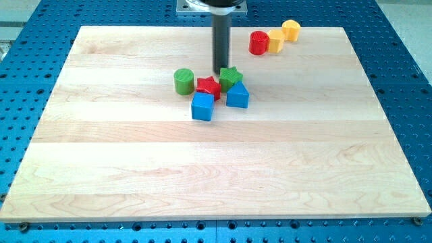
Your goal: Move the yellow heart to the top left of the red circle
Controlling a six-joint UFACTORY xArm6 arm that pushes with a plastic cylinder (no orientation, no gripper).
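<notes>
Camera view shows my tip (221, 71), bare and holding nothing, beside the green star (230, 76); going right toward the yellow heart (291, 30) might bump the red circle (258, 42).

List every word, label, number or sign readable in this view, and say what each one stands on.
None: no readable text shows anywhere in this view.
The blocks carry no print: the red circle, the yellow heart and the yellow block between them are plain.
The wooden board, the blue perforated table and the dark rod ending in my tip show no markings.
</notes>
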